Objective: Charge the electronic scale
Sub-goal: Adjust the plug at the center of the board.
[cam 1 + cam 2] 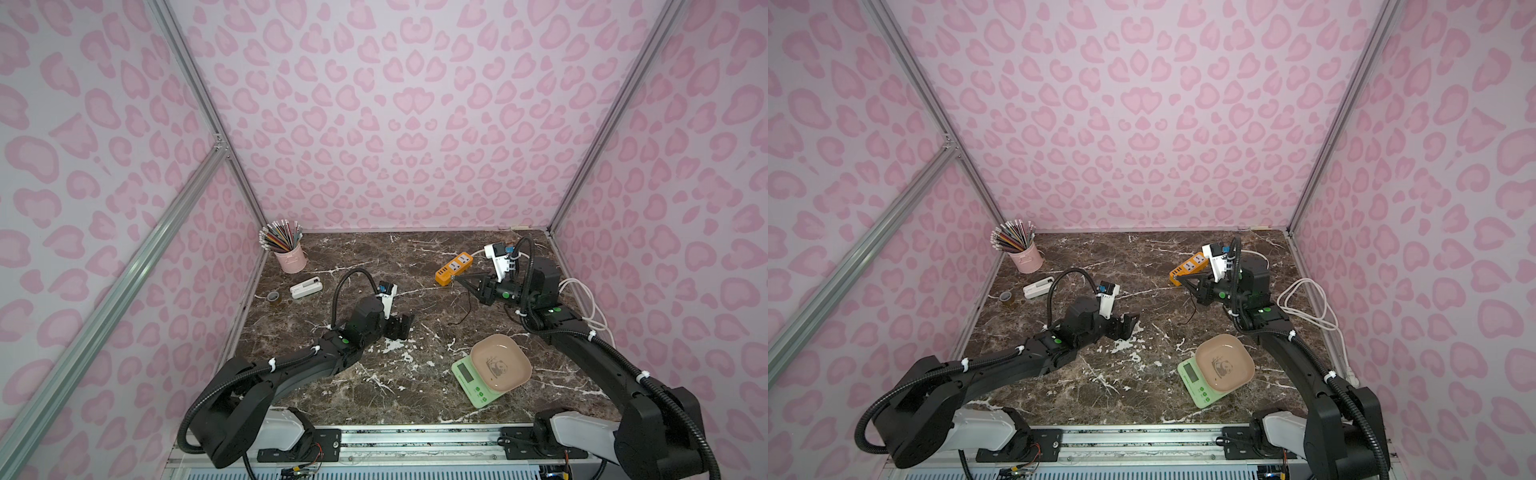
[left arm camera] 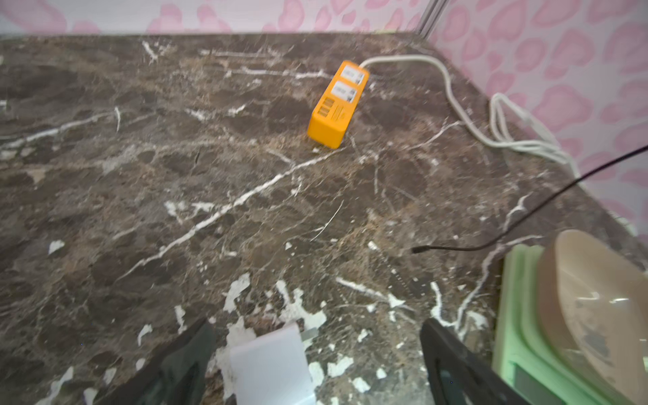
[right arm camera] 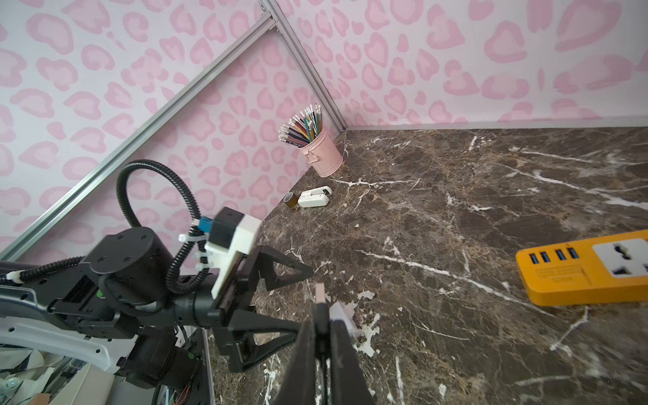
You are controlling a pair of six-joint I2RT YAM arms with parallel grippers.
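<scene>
Nearest the onlooker, close to the front edge of the worktop (image 1: 353, 257) and right of its middle, the scale (image 1: 473, 380) lies flat: pale green body, grey display, beige panda-printed tray on top.

Left end effector (image 1: 401, 328): low over the middle of the worktop, its jaws spread wide and holding nothing. In the left wrist view a white charger (image 2: 270, 364) lies on the stone between the fingers (image 2: 456, 361), unclamped, with a metal prong showing at its far end.

Right end effector (image 1: 457, 279): toward the far right corner, closed tight on the plug (image 3: 319, 292) of a thin black cable (image 1: 468, 305), its tips high above the worktop, well clear of an orange power strip (image 1: 454, 269). The cable hangs down from the grip, and its free end (image 2: 415, 249) rests on the worktop between the power strip and the scale, apart from both. The strip's white cord (image 2: 452, 92) loops along the right edge.

Far left corner: a pink cup of pencils (image 1: 293, 257). Near it, along the left edge, lie a small white device (image 1: 305, 287) and a roll of tape (image 1: 273, 296).
</scene>
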